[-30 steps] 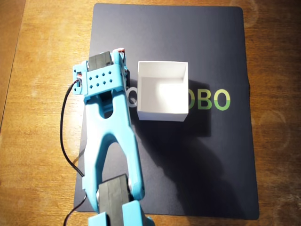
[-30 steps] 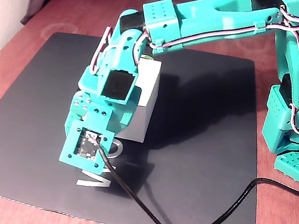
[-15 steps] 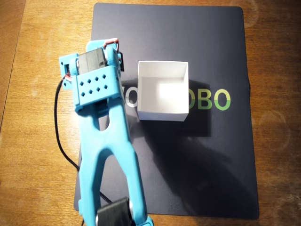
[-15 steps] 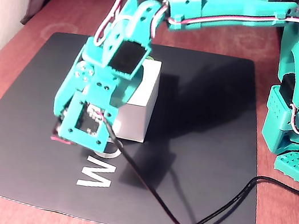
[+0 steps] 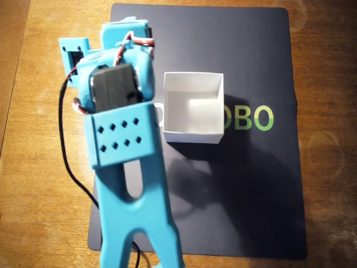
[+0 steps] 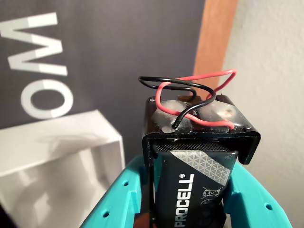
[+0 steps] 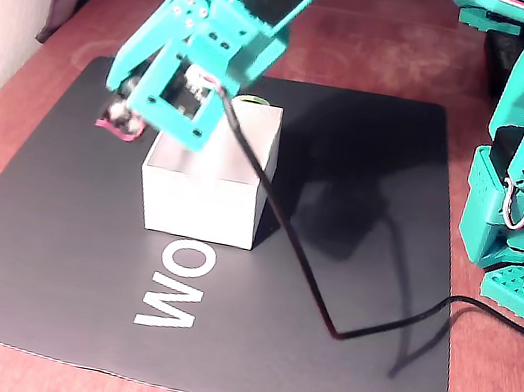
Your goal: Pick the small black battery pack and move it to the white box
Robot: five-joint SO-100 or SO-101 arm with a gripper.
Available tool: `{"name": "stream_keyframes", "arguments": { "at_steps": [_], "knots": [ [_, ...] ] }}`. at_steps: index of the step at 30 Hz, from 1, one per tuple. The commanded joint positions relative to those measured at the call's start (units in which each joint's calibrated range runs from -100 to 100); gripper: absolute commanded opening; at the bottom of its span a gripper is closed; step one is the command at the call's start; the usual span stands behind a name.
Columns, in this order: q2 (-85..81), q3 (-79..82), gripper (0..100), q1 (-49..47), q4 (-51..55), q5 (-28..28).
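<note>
**Black battery pack held aloft beside the white box**

Wooden bench (image 5: 44,167) fills the overhead view, its grain showing along the left and right edges. On it lies a dark mat (image 5: 245,190) with pale lettering, covering most of the centre of the frame. The turquoise arm (image 5: 131,190) rises from the lower edge of the overhead view and ends in the upper left, above the mat's left side. In the fixed view a black cable (image 7: 323,308) trails from the arm's head across the mat toward the right. The white box (image 5: 192,107) sits open just above the middle of the overhead view, right of the arm's head. In the wrist view the jaws (image 6: 190,199) are clenched on the small black battery pack (image 6: 197,161), which stands in the lower centre, clear of the mat, with the box at lower left. Red and black wires (image 6: 190,92) loop above the pack's top end.
</note>
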Motion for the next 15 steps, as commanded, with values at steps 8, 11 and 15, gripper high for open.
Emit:
{"name": "stream_keyframes", "arguments": {
  "at_steps": [8, 11, 15],
  "knots": [
    [-5.8, -2.6, 6, 19.2, 5.2, -0.1],
    [-5.6, -1.0, 6, 22.1, 5.2, 0.1],
    [-5.7, 4.8, 6, 23.4, 5.2, 0.2]
  ]
}}
